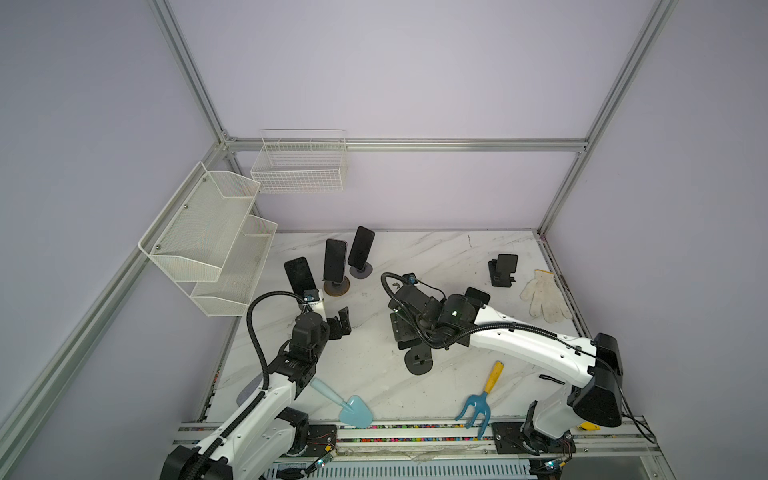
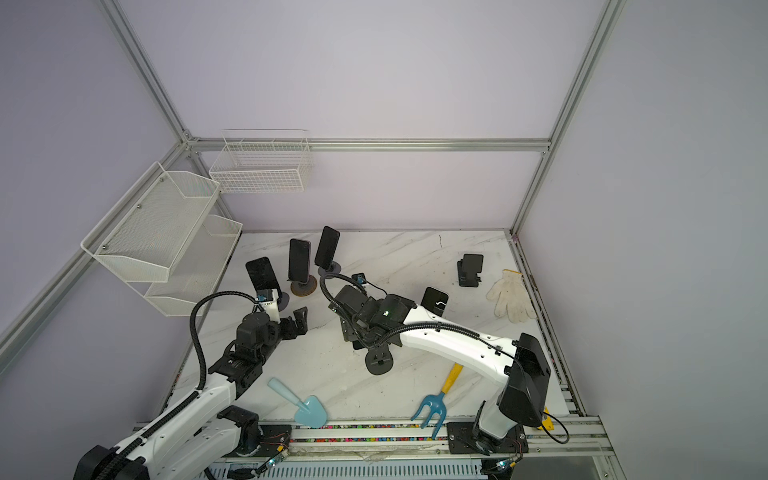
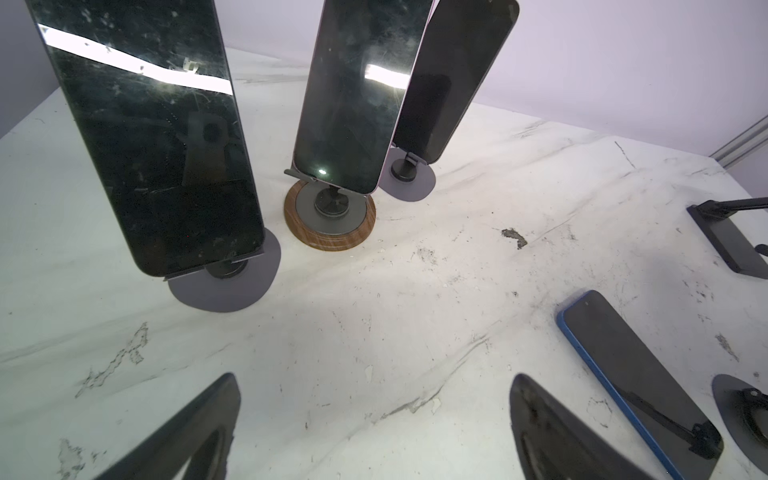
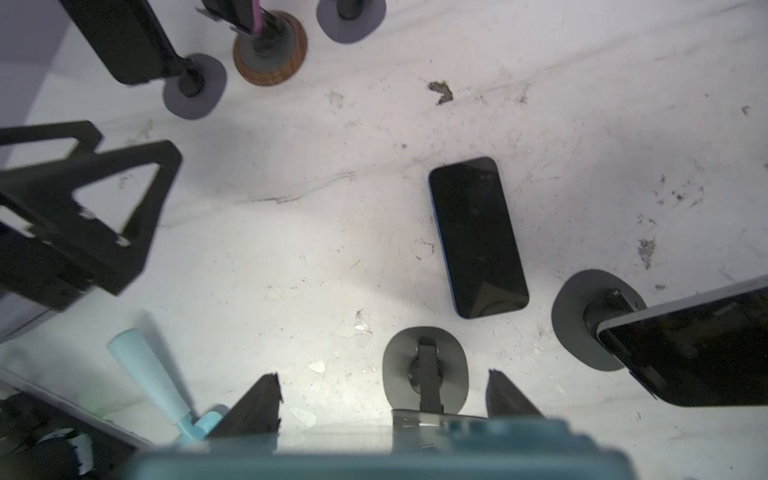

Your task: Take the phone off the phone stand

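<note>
Counting 6 phones, 6 stands; L pincer released, R pincer can't tell

Your phone sits right under the right gripper, a teal-edged blur lying between its two fingers. You can't tell whether they touch it. Just below the gripper stands the stand: a grey oval base on the counter, with a dark arm rising to a metal cradle behind the phone.
</note>
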